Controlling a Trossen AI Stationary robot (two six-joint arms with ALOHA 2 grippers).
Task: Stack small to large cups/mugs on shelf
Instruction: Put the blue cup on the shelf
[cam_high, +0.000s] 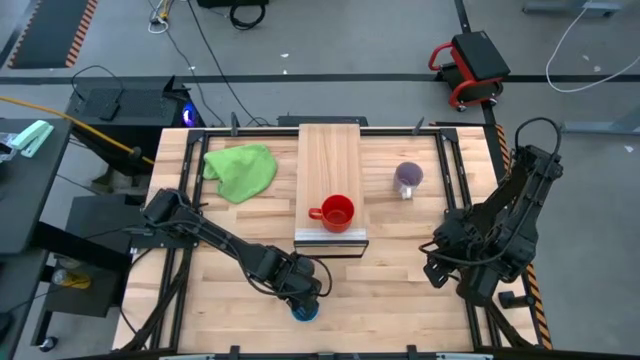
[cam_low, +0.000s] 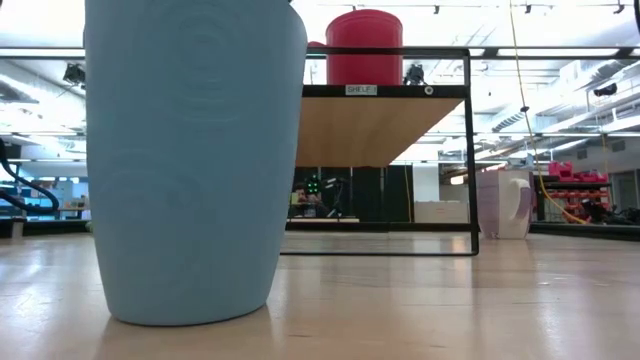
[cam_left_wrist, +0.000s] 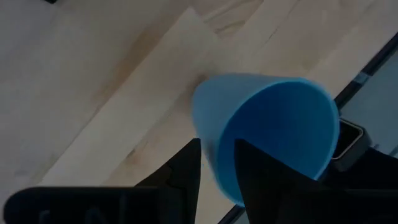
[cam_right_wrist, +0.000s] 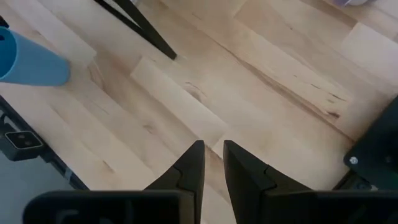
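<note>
The bright blue handleless cup (cam_high: 304, 313) stands upright on its base near the table's near edge, and fills the left of the low view (cam_low: 195, 160). My left gripper (cam_high: 302, 297) is part open around its wall and also shows in the left wrist view (cam_left_wrist: 217, 163). The red mug (cam_high: 337, 212) stands on the near end of the light wood shelf (cam_high: 330, 160). The translucent purple-grey mug (cam_high: 407, 178) stands on the table right of the shelf. My right gripper (cam_high: 432, 268) waits slightly open and empty over the table's right part. My left gripper straddles the blue cup's wall without gripping it, at the rim (cam_left_wrist: 214, 155). One finger (cam_left_wrist: 264, 171) is inside the cup and one finger (cam_left_wrist: 185, 171) is outside. The fingers come from above, slanting from the table's left. The cup's base (cam_low: 190, 315) rests on the table.
A green cloth (cam_high: 240, 170) lies on the table left of the shelf. The shelf stands on thin black legs (cam_low: 472, 150), with open room beneath it. Bare tabletop (cam_right_wrist: 205, 93) lies between the blue cup and my right gripper.
</note>
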